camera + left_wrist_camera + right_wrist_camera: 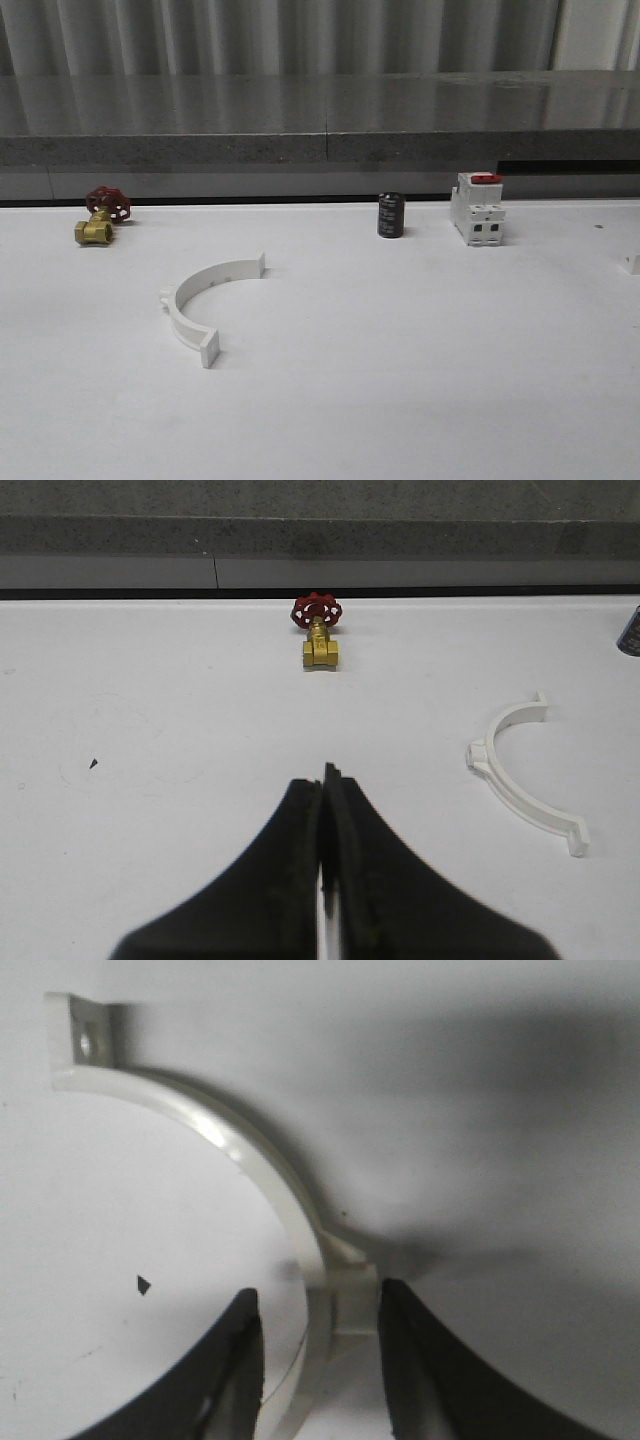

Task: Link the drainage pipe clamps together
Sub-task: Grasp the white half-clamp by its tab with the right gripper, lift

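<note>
One white half-ring drainage pipe clamp (205, 300) lies flat on the white table, left of centre, its open side facing right; the left wrist view has it off to one side (520, 770). My left gripper (325, 780) is shut on nothing, over bare table and well apart from that clamp. A second half-ring clamp (240, 1145) lies under my right gripper (320, 1305), which is open. Its fingers straddle the clamp's middle lug. One finger (405, 1360) is close against the lug, while a gap shows at the other.
A brass valve with a red handwheel (100, 215) sits at the back left. A black cylinder (390, 215) and a white breaker with a red top (477, 208) stand at the back. A small white tab (632, 263) shows at the right edge.
</note>
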`<action>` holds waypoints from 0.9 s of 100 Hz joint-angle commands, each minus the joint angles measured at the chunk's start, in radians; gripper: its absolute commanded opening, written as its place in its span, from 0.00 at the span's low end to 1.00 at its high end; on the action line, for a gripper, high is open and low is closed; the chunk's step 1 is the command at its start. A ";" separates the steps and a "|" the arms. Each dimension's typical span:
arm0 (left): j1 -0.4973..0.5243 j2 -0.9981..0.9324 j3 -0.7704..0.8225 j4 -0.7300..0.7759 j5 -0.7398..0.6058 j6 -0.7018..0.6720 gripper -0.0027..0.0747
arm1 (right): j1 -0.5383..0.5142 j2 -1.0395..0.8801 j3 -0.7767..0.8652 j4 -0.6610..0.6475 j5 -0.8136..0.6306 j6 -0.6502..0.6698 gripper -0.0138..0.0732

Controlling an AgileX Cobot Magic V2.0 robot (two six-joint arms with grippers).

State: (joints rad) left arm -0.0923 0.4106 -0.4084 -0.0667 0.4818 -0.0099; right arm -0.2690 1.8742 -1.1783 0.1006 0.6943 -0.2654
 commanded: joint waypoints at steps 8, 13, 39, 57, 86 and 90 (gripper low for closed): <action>0.003 0.003 -0.025 -0.006 -0.084 -0.002 0.01 | -0.007 -0.045 -0.030 0.006 -0.010 -0.016 0.33; 0.003 0.003 -0.025 -0.006 -0.084 -0.002 0.01 | -0.007 -0.045 -0.030 0.006 -0.010 -0.016 0.29; 0.003 0.003 -0.025 -0.006 -0.084 -0.002 0.01 | -0.007 -0.045 -0.030 0.006 -0.022 -0.016 0.21; 0.003 0.003 -0.025 -0.006 -0.084 -0.002 0.01 | -0.007 -0.045 -0.030 0.006 -0.015 -0.016 0.21; 0.003 0.003 -0.025 -0.006 -0.084 -0.002 0.01 | -0.005 -0.081 -0.032 0.014 -0.011 0.032 0.21; 0.003 0.003 -0.025 -0.006 -0.084 -0.002 0.01 | -0.005 -0.096 -0.032 0.014 -0.010 0.064 0.21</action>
State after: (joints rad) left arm -0.0923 0.4106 -0.4084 -0.0667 0.4818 -0.0099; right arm -0.2690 1.8609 -1.1800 0.1027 0.6943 -0.2453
